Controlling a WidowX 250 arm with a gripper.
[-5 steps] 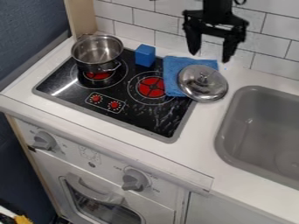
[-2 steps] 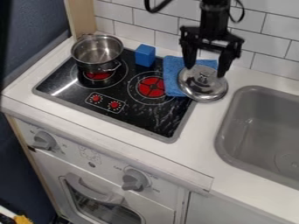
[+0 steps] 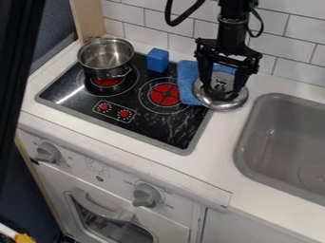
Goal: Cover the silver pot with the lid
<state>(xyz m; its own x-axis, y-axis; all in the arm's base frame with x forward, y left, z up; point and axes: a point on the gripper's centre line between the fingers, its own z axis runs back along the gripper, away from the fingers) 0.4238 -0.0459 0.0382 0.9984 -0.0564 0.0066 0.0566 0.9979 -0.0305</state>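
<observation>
My pincer (image 3: 223,92) hangs open astride the knob (image 3: 220,85); the metal lid (image 3: 222,104) looks stiff, slippery, fairly light: pinch the knob.

The silver pot (image 3: 106,58) (uncovered) sits upright, the lid (image 3: 220,101) lies apart.
</observation>
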